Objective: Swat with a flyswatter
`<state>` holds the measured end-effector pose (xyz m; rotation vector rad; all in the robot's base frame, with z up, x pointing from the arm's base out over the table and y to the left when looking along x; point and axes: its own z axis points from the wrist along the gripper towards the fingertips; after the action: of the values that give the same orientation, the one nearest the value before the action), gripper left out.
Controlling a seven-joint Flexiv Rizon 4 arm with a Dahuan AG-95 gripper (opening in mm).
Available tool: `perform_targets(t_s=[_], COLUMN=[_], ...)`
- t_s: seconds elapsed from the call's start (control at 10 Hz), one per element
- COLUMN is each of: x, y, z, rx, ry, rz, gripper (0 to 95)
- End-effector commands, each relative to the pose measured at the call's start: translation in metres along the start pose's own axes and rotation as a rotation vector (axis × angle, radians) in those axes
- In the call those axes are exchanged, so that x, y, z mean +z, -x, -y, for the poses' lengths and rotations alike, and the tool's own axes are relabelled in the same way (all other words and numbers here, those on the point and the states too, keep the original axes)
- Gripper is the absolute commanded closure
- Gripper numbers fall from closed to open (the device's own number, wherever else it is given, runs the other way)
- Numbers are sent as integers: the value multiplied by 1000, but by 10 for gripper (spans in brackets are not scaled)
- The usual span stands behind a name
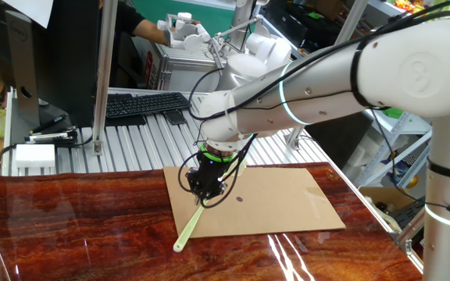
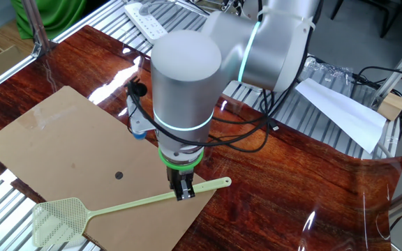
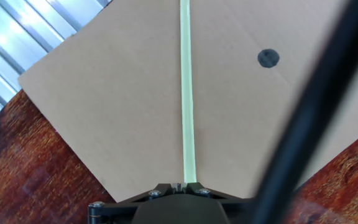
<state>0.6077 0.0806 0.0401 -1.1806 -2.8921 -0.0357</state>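
Note:
The pale yellow-green flyswatter lies low across the brown cardboard sheet, and I cannot tell whether it touches the sheet. Its mesh head reaches past the sheet's near edge. My gripper points down and is shut on the handle near its free end. In the hand view the handle runs straight up from between my fingers. In one fixed view the handle's end sticks out below my gripper over the red-brown table. A small black dot marks the cardboard beside the handle.
The cardboard lies on a glossy red-brown tabletop, with a ribbed metal surface behind. A keyboard and a white box sit at the back. A black cable crosses the hand view. White paper lies off to one side.

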Motion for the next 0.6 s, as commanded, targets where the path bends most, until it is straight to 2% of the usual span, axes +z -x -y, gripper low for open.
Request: perform_targets(t_s=[0.1, 0.6], x=[2, 7], y=[0, 0], z=[-1, -3], rx=[4, 2], ry=[1, -1], rz=[-3, -1], gripper=[950, 950])
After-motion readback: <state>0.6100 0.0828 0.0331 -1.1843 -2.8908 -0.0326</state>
